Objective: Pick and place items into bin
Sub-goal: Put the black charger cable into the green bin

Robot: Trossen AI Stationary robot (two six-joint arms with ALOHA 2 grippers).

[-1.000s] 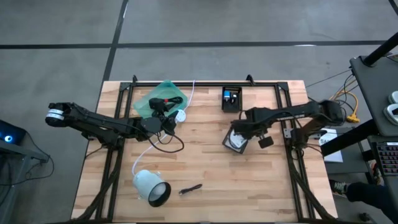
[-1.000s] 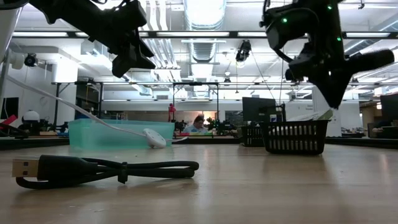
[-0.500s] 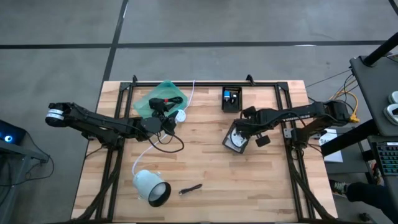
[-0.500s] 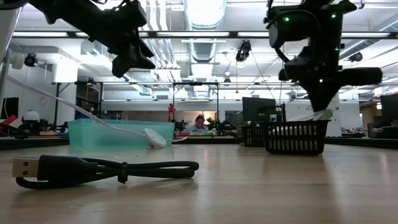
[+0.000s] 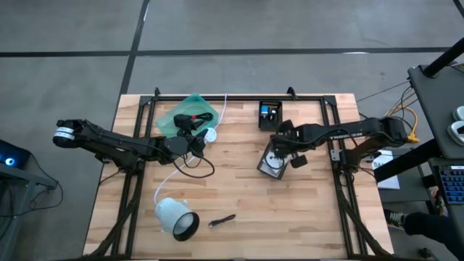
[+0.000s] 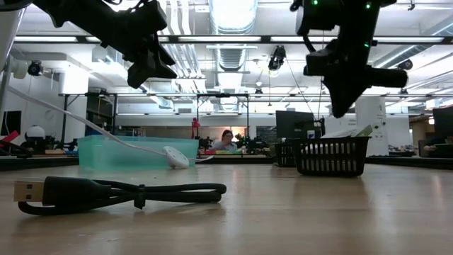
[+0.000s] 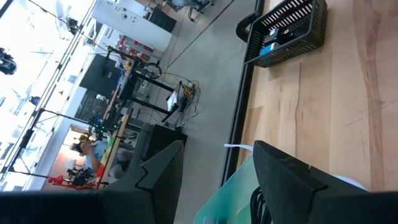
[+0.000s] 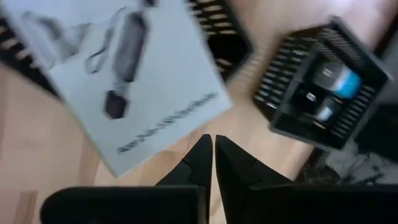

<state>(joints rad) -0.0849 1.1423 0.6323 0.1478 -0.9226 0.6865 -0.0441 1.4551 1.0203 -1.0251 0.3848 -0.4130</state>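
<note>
In the high view, my left gripper (image 5: 194, 144) hangs open above the black coiled cable (image 5: 193, 164), near the green bin (image 5: 185, 116). The cable (image 6: 120, 193) lies in the green bin. My right gripper (image 5: 279, 148) is shut and empty, raised over the far edge of a black mesh basket (image 5: 262, 168). A white printed card (image 8: 124, 81) lies on that basket. A black bundled USB cable rests near the table's near edge. In the left wrist view, the left gripper (image 7: 214, 180) shows spread fingers with nothing between them.
A second, smaller black basket (image 5: 270, 114) with a blue item stands by the far edge. The white lamp-like cylinder (image 5: 176, 218) lies at near left. A long white cord with a round disc (image 5: 210, 134) runs past the green bin. A black frame borders the table.
My right gripper has kept about the same height and moved toward the table's far-left, staying shut. The left arm and the cable have kept still.
</note>
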